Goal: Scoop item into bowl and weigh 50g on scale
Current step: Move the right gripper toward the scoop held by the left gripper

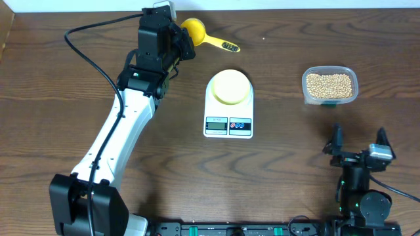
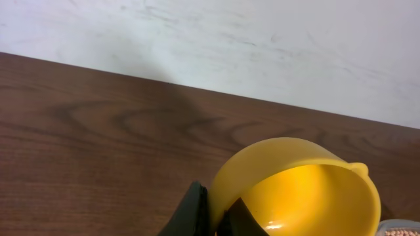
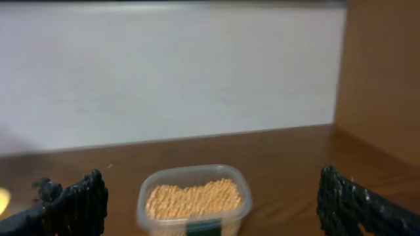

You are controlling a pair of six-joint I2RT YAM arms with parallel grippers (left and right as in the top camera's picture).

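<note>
My left gripper (image 1: 182,40) is over the back of the table, left of centre, shut on the rim of a yellow measuring scoop (image 1: 195,30). In the left wrist view one finger (image 2: 194,211) is outside the scoop's (image 2: 308,190) wall and the other is inside; the cup is empty. The pale bowl (image 1: 230,86) sits empty on the white scale (image 1: 228,124) at mid-table. The beans (image 1: 329,85) fill a clear tub at the right. My right gripper (image 1: 358,140) stands open near the front right, and its wrist view shows the beans (image 3: 193,198) ahead between the wide fingers.
The scoop's handle (image 1: 223,45) points right along the table's far edge. The clear tub (image 3: 190,172) stands apart from the scale. A wall runs behind the table, and a wooden side panel (image 3: 380,78) stands to the right.
</note>
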